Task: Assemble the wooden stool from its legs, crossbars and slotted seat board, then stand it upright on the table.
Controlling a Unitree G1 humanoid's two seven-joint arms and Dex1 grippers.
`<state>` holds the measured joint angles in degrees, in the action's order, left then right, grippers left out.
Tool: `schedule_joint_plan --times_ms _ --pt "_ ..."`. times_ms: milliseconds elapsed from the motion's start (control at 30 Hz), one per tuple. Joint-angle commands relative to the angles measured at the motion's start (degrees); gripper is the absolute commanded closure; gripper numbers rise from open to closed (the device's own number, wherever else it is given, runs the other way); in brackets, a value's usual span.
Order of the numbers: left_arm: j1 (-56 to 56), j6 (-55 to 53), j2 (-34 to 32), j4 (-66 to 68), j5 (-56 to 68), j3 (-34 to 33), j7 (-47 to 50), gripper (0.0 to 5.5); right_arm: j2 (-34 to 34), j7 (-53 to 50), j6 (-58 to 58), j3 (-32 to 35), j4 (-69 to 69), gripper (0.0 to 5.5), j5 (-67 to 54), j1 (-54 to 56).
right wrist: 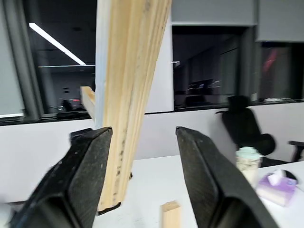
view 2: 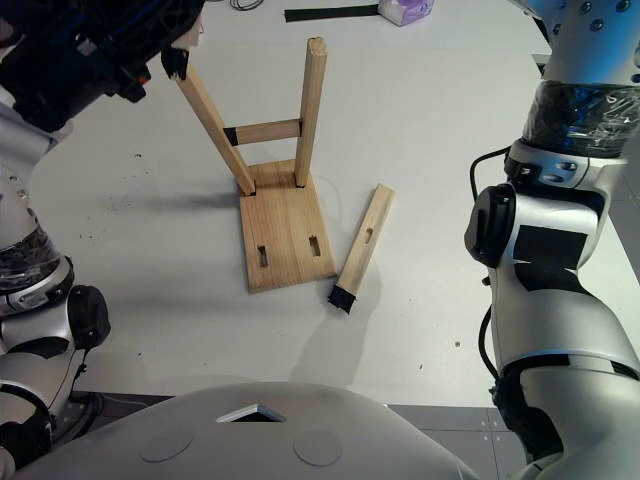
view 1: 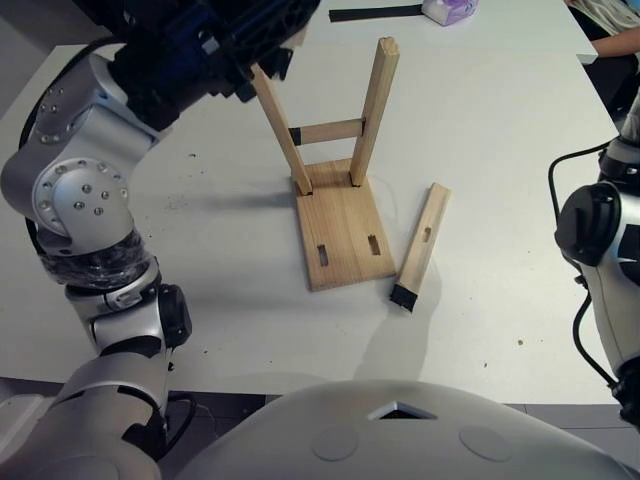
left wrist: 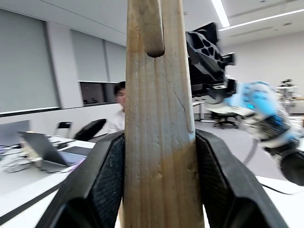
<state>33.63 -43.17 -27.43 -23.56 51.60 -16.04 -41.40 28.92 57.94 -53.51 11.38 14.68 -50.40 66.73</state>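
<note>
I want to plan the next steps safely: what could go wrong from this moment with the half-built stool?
1. The left gripper has its fingers clamped on a separate leg, held in the air. A sideways move could knock it into the standing legs or strain the crossbar joint.
2. The seat board lies unheld on the table, so it may lift or slide and bump the loose leg beside it.

Head stereo pair overlooking the table (view 1: pixel 200 280), wrist cameras close, facing outward
</note>
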Motion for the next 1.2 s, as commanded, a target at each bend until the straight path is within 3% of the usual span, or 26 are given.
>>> schedule_joint_plan --times_ms 33,300,800,1100,1200 --pt "-2.5 0.7 -1.7 -1.9 2.4 1.2 -3.6 3.45 2.7 7.9 -3.6 -1.2 2.0 3.04 -2.2 2.1" --pt "-4.1 -0.7 -3.2 -2.2 9.4 1.6 -7.2 3.45 4.8 16.6 -8.8 -1.1 2.3 1.89 -5.4 3.7" --pt "-8.4 -0.6 -4.1 -4.2 11.4 4.9 -6.4 3.45 3.3 18.2 -9.4 -1.9 1.5 1.89 -5.6 6.8" --pt "-9.2 0.4 -5.6 -4.6 9.9 5.4 -6.9 3.46 4.3 20.8 -9.1 -4.5 3.1 3.2 -3.7 7.8" --pt "-8.9 0.7 -6.5 -4.1 9.0 5.9 -7.4 3.46 4.6 21.6 -8.6 -6.1 2.3 3.32 -2.4 7.0"
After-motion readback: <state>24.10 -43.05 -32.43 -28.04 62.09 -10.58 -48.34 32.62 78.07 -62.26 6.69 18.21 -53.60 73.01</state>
